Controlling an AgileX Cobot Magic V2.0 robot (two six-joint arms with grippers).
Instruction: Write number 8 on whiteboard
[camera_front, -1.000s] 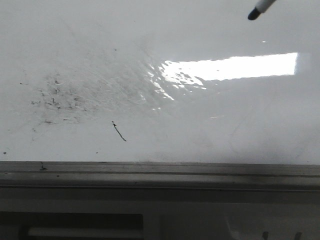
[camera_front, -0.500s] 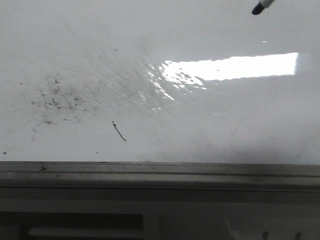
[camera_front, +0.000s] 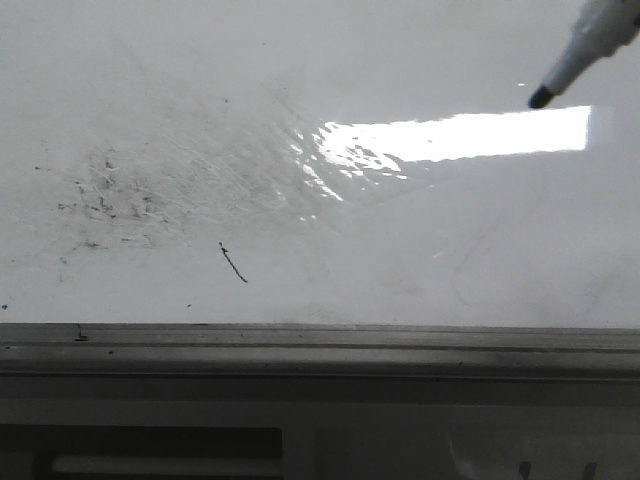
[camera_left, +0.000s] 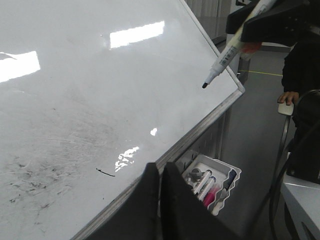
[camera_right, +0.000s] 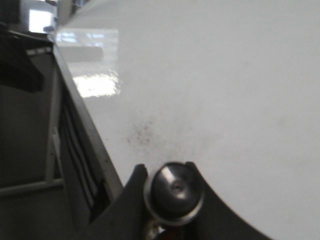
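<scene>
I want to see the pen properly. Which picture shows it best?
The left wrist view: the marker shows its dark tip and long pale barrel, held by the right pincer above the whiteboard. The front view shows only its tip end; the right wrist view shows just its round back end.

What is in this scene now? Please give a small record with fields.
board: whiteboard, glossy, with glare
figure 8: not drawn yet
marks: grey smudge; short black stroke
marker: held by right gripper, tip near the board; contact unclear
left gripper: shut, empty, near the board's edge
tray: below the board, holds spare markers
</scene>
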